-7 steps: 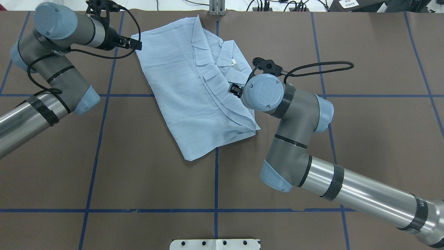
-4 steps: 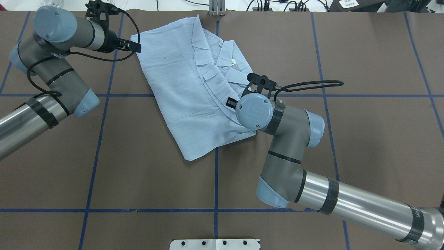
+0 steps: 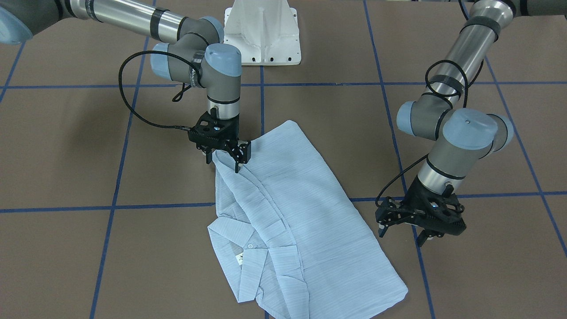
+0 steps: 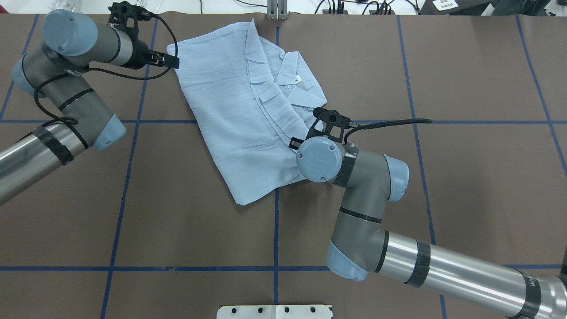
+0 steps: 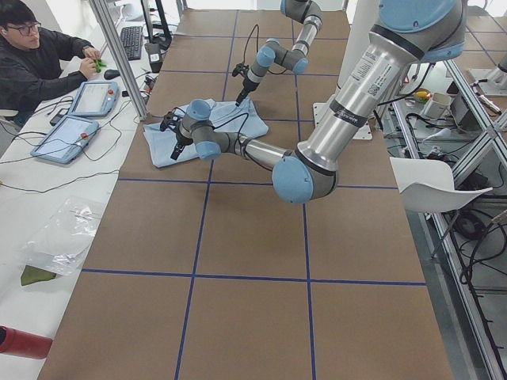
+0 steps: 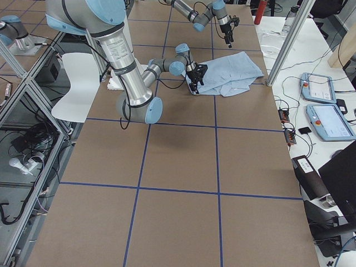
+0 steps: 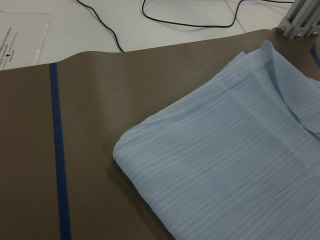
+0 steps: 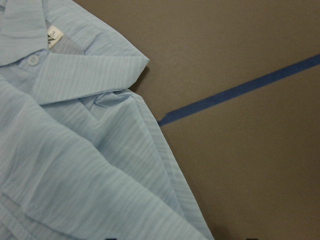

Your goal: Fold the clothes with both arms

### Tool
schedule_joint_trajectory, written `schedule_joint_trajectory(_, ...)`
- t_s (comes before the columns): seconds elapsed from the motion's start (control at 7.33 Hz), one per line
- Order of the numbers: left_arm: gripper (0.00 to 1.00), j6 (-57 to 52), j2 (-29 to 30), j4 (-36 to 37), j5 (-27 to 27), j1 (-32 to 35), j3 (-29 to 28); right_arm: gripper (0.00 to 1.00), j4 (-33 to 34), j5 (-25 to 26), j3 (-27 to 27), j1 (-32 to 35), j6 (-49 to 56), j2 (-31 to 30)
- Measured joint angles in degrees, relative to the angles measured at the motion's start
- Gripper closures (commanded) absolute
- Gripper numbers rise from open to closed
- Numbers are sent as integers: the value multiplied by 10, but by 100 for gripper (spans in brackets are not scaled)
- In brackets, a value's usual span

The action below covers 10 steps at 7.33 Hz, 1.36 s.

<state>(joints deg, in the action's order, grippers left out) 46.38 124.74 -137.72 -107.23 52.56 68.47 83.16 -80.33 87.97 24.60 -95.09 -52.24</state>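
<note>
Half-folded striped shirt (image 4: 230, 110) lies flat on the table (image 4: 443, 177). Right gripper (image 3: 223, 160), jaws apart, straddles the shirt's collar-side edge. Left gripper (image 3: 402, 235), also apart, hovers beside the opposite corner. Likely regrasping: next, the right one must pinch cloth.

Brown table (image 4: 465, 177), ruled into squares by blue tape lines (image 4: 275, 230). Lying flat on it, a folded light blue shirt (image 4: 230, 102), spread between the left gripper (image 3: 401, 237) and the right gripper (image 3: 223, 161): one corner near the left gripper, one edge right under the right gripper. Past the right gripper on the robot's side, well apart from the cloth, a white base (image 3: 261, 35).
</note>
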Motion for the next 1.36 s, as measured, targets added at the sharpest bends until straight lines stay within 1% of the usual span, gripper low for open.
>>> schedule_joint_trajectory(0.27, 0, 2, -3, 0, 0, 0, 0, 21, 1, 7, -1, -6, 0, 0)
schedule_joint_trajectory(0.41, 0, 2, -4, 0, 1, 0, 0, 29, 1, 12, -1, -9, 0, -1)
schedule_joint_trajectory(0.55, 0, 2, -5, 0, 1, 0, 0, 34, 1, 19, -1, -13, 2, -1)
schedule_joint_trajectory(0.68, 0, 2, -5, 0, 1, 0, 0, 42, 0, 22, 0, -15, 4, -3)
schedule_joint_trajectory(0.82, 0, 2, -6, 0, 1, 0, 0, 47, 0, 23, 0, -16, 6, -4)
schedule_joint_trajectory(0.95, 0, 2, -6, 0, 1, 0, 0, 62, -1, 24, 0, -16, 7, -5)
schedule_joint_trajectory(1.09, 0, 2, -6, 0, 1, 0, 0, 88, -1, 24, 0, -16, 7, -6)
schedule_joint_trajectory(1.23, 0, 2, -6, 0, 1, 0, 0, 100, -2, 24, 0, -16, 6, -6)
schedule_joint_trajectory(1.36, 0, 2, -5, 0, 1, 0, 0, 100, -3, 24, 1, -16, 3, -5)
